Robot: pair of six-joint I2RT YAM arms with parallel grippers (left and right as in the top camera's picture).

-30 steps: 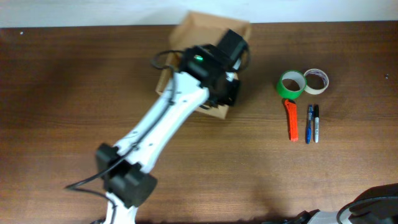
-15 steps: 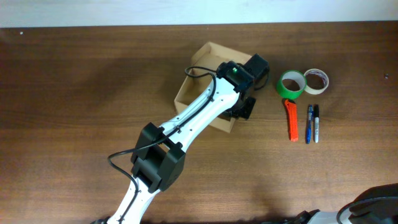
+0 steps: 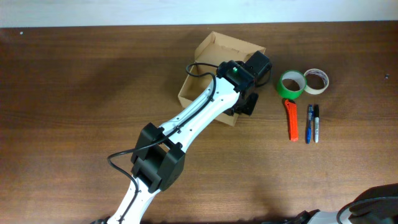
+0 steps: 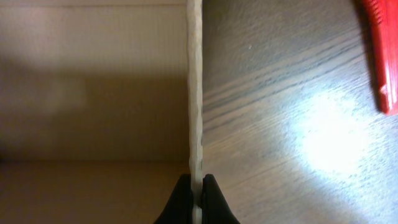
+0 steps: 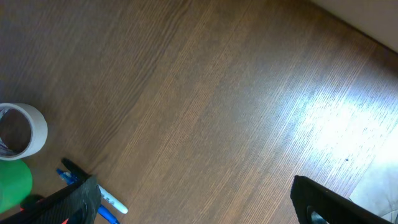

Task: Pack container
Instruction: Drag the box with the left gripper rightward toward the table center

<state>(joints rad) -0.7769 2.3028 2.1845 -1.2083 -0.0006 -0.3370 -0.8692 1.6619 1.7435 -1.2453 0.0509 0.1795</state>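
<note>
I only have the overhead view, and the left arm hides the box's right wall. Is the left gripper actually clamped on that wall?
Observer: Yes. In the left wrist view the left gripper is shut on the thin edge of the container wall, which sits pinched in its tips.
Operator: Anything inside, next to that wall?
Observer: The inner side in that view shows only bare cardboard. The rest of the inside is out of frame.
Operator: And the right gripper?
Observer: In the right wrist view the right gripper is open and empty above the bare table. The white tape roll is at the left edge of the frame.
</note>
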